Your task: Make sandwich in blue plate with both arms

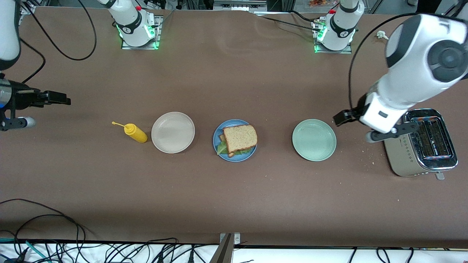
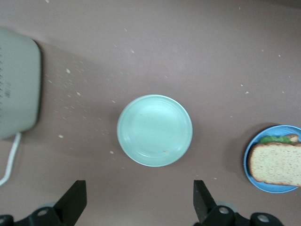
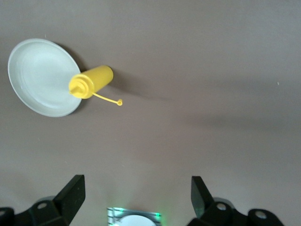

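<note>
The sandwich (image 1: 240,138) lies on the blue plate (image 1: 237,158) at the middle of the table: a brown bread slice on top, green lettuce (image 1: 222,148) sticking out beneath it, and the corner of a lower slice showing. The left wrist view catches the sandwich (image 2: 277,162) on the blue plate (image 2: 270,187) at its edge. My left gripper (image 1: 345,117) (image 2: 139,207) hangs open and empty over bare table between the pale green plate and the toaster. My right gripper (image 1: 55,98) (image 3: 138,202) hangs open and empty over bare table at the right arm's end.
An empty pale green plate (image 1: 314,140) (image 2: 154,130) sits beside the blue plate toward the left arm's end, with a silver toaster (image 1: 424,142) (image 2: 16,89) past it and crumbs around. An empty beige plate (image 1: 173,132) (image 3: 40,77) and a yellow mustard bottle (image 1: 136,133) (image 3: 94,81) stand toward the right arm's end.
</note>
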You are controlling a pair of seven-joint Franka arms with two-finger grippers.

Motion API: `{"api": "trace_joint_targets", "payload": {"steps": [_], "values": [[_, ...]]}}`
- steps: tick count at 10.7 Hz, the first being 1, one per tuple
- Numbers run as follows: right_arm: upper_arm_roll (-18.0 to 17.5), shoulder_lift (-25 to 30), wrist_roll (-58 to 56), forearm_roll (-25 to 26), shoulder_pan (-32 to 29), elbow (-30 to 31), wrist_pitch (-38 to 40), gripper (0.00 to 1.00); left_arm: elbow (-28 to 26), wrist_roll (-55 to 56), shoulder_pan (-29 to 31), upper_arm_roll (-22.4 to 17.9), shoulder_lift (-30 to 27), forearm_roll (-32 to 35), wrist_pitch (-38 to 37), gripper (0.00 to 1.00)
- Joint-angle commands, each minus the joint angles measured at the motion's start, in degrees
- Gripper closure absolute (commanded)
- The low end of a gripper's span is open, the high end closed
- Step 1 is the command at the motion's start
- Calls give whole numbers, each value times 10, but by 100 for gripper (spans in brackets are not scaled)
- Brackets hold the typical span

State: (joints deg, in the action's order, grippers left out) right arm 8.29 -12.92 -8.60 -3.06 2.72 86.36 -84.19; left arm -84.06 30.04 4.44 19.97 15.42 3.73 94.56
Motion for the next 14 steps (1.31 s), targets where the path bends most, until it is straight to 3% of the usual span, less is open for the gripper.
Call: {"api": "trace_joint_targets", "payload": {"steps": [1, 3, 6, 14], "values": [[-29, 102, 124, 17, -1, 95, -70, 0, -27, -151, 97, 7, -51, -3, -32, 0], [-31, 135, 120, 16, 4, 88, -71, 0, -31, -180, 132, 7, -54, -58, -31, 0], [-31, 148, 119, 15, 6, 65, -56, 0, -100, -182, 139, 7, -91, -58, 30, 0], [-27, 146, 121, 20, 37, 64, -43, 0, -96, -180, 136, 7, -88, -53, 39, 0]]}}
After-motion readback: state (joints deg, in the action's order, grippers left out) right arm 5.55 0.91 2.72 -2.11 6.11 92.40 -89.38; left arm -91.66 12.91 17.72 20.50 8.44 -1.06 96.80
